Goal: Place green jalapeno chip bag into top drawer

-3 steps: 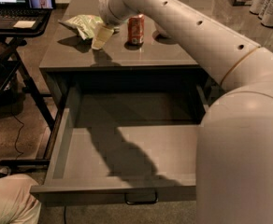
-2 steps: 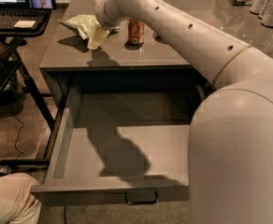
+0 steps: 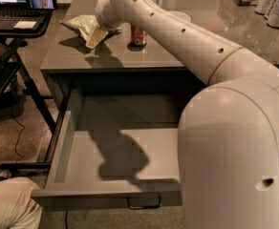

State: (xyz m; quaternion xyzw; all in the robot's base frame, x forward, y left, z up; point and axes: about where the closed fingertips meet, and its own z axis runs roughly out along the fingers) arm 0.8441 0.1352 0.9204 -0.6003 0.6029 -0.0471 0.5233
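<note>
Far left of the orange soda can [image 3: 138,35], an open laptop [image 3: 13,8] sits on a black stand, with a small lit screen [image 3: 42,0] propped at its right edge. Well in front of the can and to its left, low in the corner of the view, a pale rounded shape [image 3: 8,209] shows; what it is cannot be told.

The green jalapeno chip bag [image 3: 79,23] lies crumpled on the grey desk top [image 3: 77,56], a short way left of the can and apart from it. The gripper [image 3: 95,36] is above the bag's right side, not yet down at the bag. It is open and has not closed on the bag.

The can stands upright on the same desk top. Below and in front of it, the top drawer [image 3: 91,198] is pulled fully out, its shallow grey box holding only the arm's shadow, with a small metal loop handle [image 3: 144,206] on its front.

From the gripper the robot's white arm [image 3: 192,42] passes just over the can, partly hiding its top, and swells toward the right foreground, hiding the drawer's right side. Far right of the can, at the back of the desk top, stands a cluster of pale cans [image 3: 273,3].
</note>
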